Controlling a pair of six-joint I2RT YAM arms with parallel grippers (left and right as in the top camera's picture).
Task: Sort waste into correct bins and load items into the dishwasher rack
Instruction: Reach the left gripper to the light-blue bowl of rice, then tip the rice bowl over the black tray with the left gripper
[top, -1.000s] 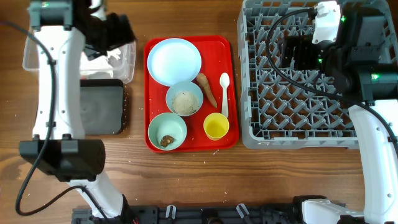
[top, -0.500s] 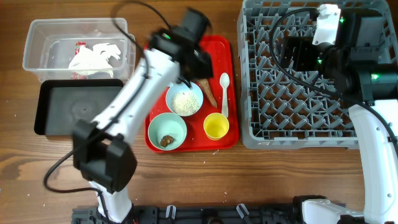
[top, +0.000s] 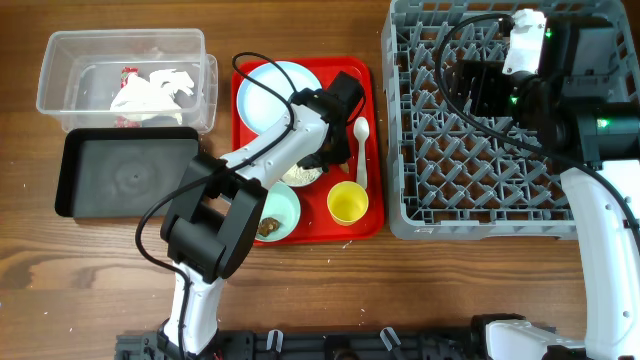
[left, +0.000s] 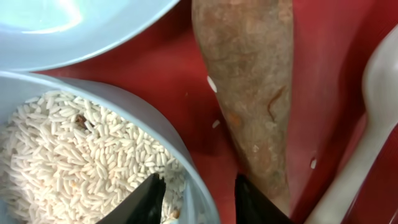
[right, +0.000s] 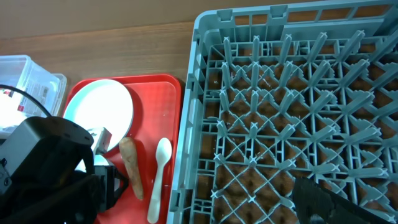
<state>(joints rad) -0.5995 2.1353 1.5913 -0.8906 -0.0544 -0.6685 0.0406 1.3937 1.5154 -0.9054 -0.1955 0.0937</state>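
My left gripper (left: 199, 200) is open low over the red tray. Its jaws straddle the rim of the small white bowl (left: 163, 127): one finger is inside over the white rice grains (left: 74, 155), the other is outside beside the orange-brown stick (left: 249, 93). The pale blue plate (top: 275, 92), white spoon (top: 361, 150), yellow cup (top: 347, 203) and mint-green bowl (top: 283, 205) with the brown lump (top: 268, 226) sit on the tray. The crumpled paper (top: 150, 92) lies in the clear tub (top: 60, 60). My right gripper (top: 470, 88) is open and empty above the dishwasher rack (top: 480, 200).
The black tray (top: 125, 172) lies in front of the clear tub at the left. The red serving tray (top: 362, 75) sits between the bins and the rack. My left arm stretches across the tray's middle and hides most of the white bowl from above.
My left arm has swung from the clear tub, where the paper now lies, over to the red tray and come down at the rice bowl. The right arm has not moved.
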